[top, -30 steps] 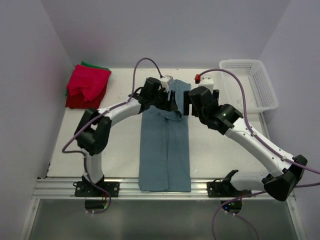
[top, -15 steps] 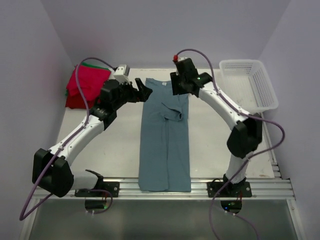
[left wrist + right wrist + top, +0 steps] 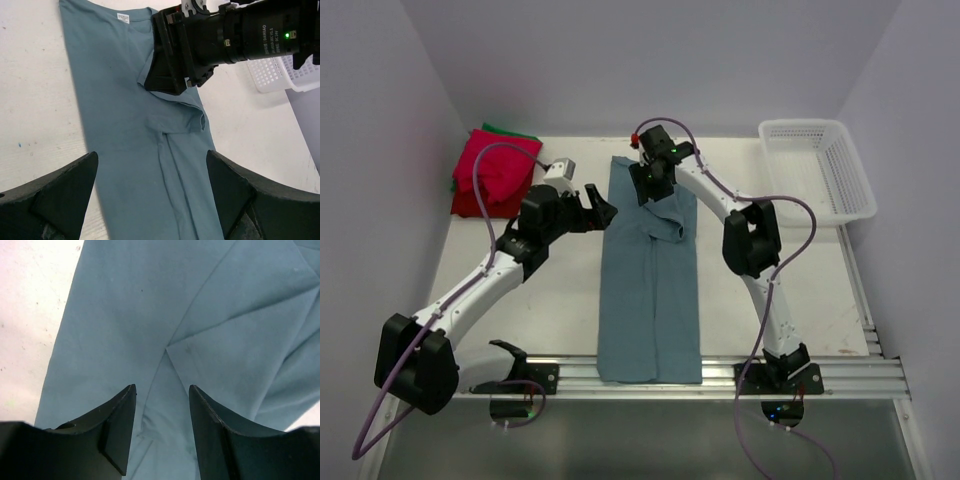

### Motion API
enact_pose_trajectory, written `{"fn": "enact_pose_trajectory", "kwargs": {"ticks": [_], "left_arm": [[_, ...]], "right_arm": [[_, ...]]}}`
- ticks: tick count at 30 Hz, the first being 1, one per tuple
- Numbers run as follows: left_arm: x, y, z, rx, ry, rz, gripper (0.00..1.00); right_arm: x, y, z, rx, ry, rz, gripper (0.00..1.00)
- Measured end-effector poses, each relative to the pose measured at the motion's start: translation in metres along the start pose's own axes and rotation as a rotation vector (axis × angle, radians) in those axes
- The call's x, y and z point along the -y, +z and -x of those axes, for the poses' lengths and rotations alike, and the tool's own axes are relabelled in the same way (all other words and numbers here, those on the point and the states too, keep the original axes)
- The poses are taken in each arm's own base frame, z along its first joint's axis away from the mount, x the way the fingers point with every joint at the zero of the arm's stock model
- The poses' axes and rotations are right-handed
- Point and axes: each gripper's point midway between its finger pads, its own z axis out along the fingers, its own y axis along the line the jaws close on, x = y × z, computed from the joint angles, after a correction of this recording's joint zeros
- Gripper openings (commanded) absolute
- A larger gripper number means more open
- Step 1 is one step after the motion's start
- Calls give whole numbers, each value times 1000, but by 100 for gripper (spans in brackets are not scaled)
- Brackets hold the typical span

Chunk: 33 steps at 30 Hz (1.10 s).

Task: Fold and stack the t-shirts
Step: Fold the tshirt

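The blue-grey t-shirt [image 3: 650, 300] lies as a long strip down the middle of the worktop [image 3: 560, 320], from the near edge almost to the far edge. The left pincer [image 3: 598, 207] hangs wide open just beside the strip's left side, holding nothing. Farther on, the right pincer [image 3: 653, 188] is over the collar end, jaws partly apart with no cloth between them. If it pinches only the top layer, the fold could pull open, and the bunched sleeve might drag. The red t-shirts [image 3: 495, 172] sit in the far left corner. Only a sliver of the green t-shirt [image 3: 510, 129] shows, so I cannot count the pile.
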Motion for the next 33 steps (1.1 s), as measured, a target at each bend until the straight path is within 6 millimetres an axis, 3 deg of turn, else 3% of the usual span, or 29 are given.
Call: {"fn": "enact_pose_trajectory", "kwargs": {"ticks": [6, 10, 19, 27, 29, 32, 33], "left_arm": [[-6, 0, -13, -25, -13, 12, 93], [-7, 0, -14, -30, -20, 16, 93], [-8, 0, -15, -31, -20, 17, 93], [-15, -1, -30, -62, -25, 35, 93], [-15, -2, -29, -58, -24, 33, 93], [-14, -4, -26, -49, -24, 34, 93], [-14, -4, -25, -46, -23, 34, 93]], "right_arm": [[-4, 28, 9, -7, -15, 25, 50], [-2, 42, 1, -38, -17, 18, 47], [10, 45, -1, -43, -19, -45, 40], [23, 44, 1, -31, -22, -116, 35], [25, 44, 1, -31, -21, -120, 31], [26, 45, 1, -33, -20, -123, 17], [26, 46, 0, -35, -20, -124, 8]]}}
